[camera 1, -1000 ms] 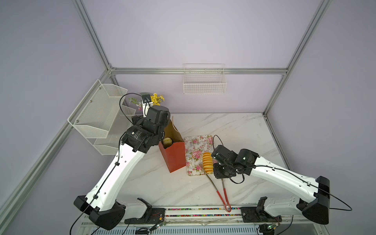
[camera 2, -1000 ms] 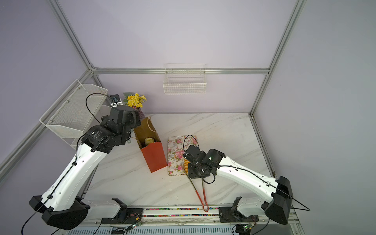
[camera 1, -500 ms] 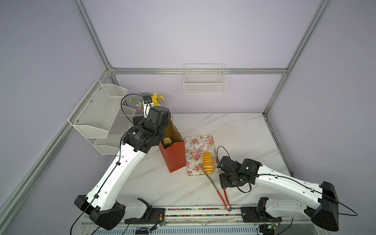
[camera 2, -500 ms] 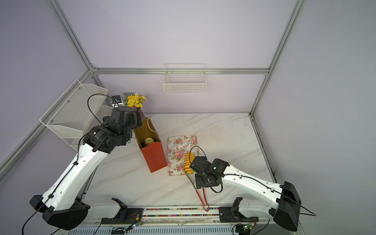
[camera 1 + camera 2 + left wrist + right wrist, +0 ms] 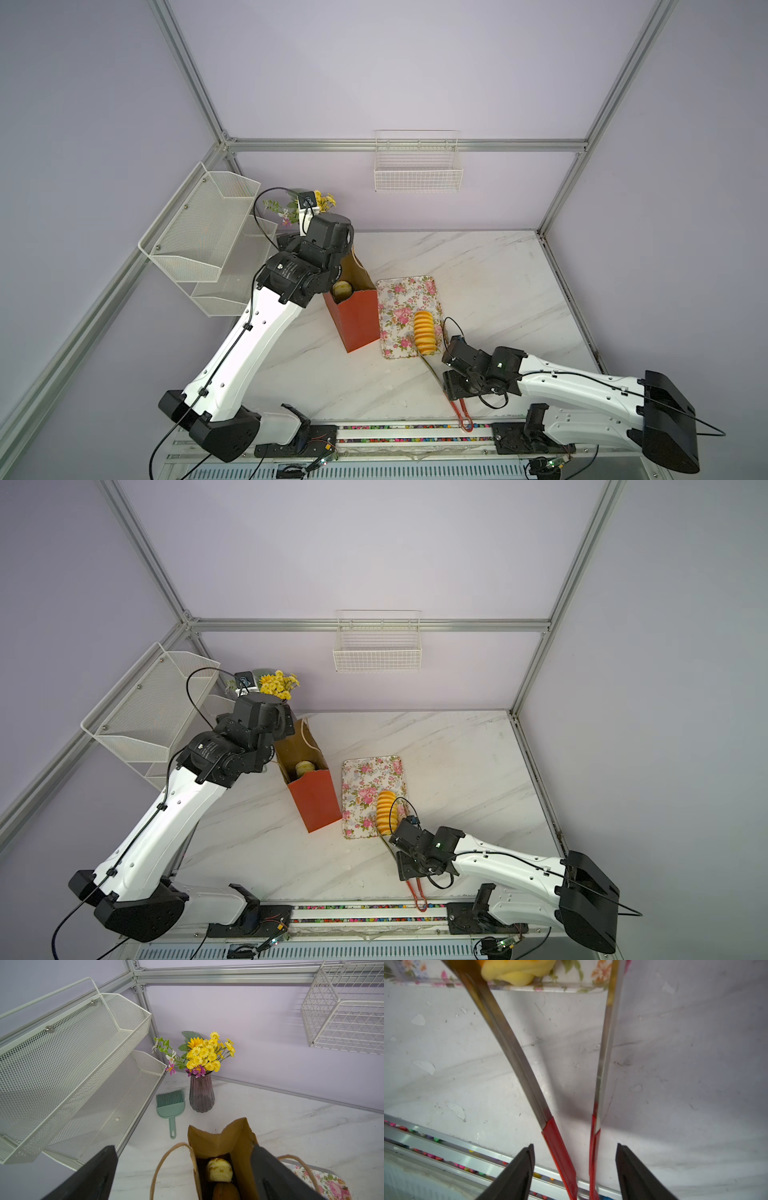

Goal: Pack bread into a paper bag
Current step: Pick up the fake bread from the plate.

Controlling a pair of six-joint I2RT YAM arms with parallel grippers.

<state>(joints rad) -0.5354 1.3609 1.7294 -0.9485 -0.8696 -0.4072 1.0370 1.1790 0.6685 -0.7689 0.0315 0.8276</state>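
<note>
The red-orange paper bag (image 5: 357,320) (image 5: 316,800) stands upright and open left of the floral tray (image 5: 399,299). Inside it lie a pale yellow round bread (image 5: 219,1169) and a darker brown one (image 5: 226,1191). My left gripper (image 5: 184,1147) is open above the bag's mouth, with one finger over the bag's far wall and the other outside, holding nothing. A long ribbed yellow-orange bread (image 5: 425,332) (image 5: 386,812) lies on the tray's near end. Metal tongs (image 5: 556,1142) with red handles lie on the table, their tips beside that bread. My right gripper (image 5: 575,1145) (image 5: 455,382) is open, straddling the red handles without touching them.
A purple ribbed vase (image 5: 201,1095) of yellow flowers and a green hand brush (image 5: 170,1105) stand behind the bag. White mesh shelves (image 5: 199,232) line the left wall. A wire basket (image 5: 417,166) hangs on the back wall. The front rail (image 5: 395,430) runs under the ends of the tong handles.
My right gripper has drawn back from beside the ribbed bread along the tongs to their red handles, and its jaws have opened wider. The left arm has stayed still.
</note>
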